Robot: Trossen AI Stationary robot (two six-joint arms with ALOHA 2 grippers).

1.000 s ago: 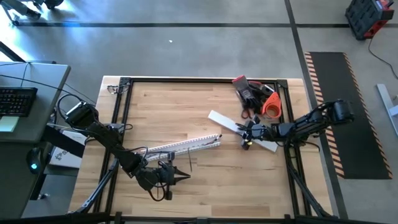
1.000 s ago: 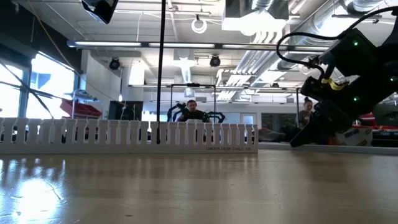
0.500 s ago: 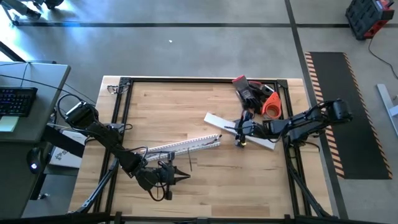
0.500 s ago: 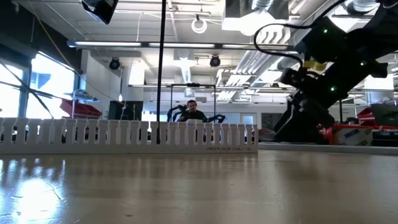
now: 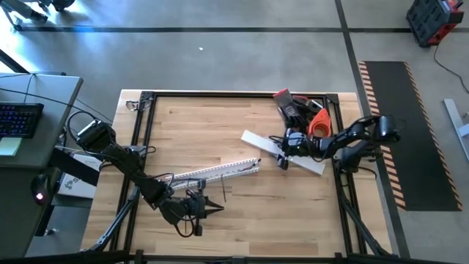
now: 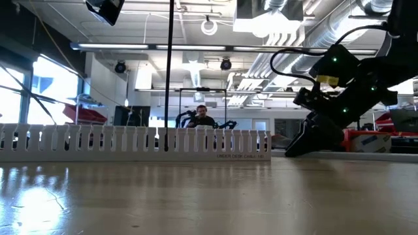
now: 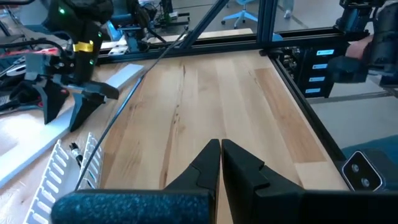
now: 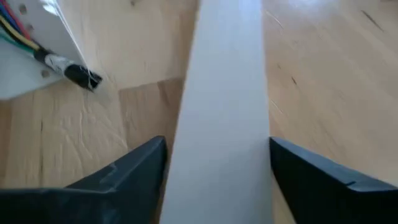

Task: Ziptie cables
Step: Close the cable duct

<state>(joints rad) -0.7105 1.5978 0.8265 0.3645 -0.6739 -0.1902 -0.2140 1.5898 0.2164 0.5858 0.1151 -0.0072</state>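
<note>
A white flat strip (image 5: 256, 141) lies aslant on the table's right half. My right gripper (image 5: 282, 154) stands open astride it, the strip (image 8: 227, 74) running between its fingers. A white slotted duct (image 5: 216, 171) lies at the middle. My left gripper (image 5: 218, 209), shut and with nothing in it, hangs over the near left, just short of the duct (image 7: 68, 168). A thin dark straight strip (image 6: 170, 72) rises from the duct (image 6: 130, 140); whether it is a ziptie I cannot tell. A few coloured wires (image 8: 13, 28) show beside the white strip. My right gripper comes slanting down from the table's right, its fingers (image 8: 130, 171) lying across the white strip at its two long edges (image 8: 186, 124). The strip lies flat on the wood. Whether the fingers touch it I cannot tell.
A pile of red, orange and black tools (image 5: 302, 111) sits at the far right corner. A black frame rail (image 5: 146, 132) runs round the table. Bare wood (image 5: 220, 128) lies across the far middle and near right. A person (image 6: 201, 114) sits far behind the table.
My right gripper has gone toward the table's left and far edges along the white strip, rolled a little, and its fingers stand wider apart than a second ago. The strip has stayed on the table.
</note>
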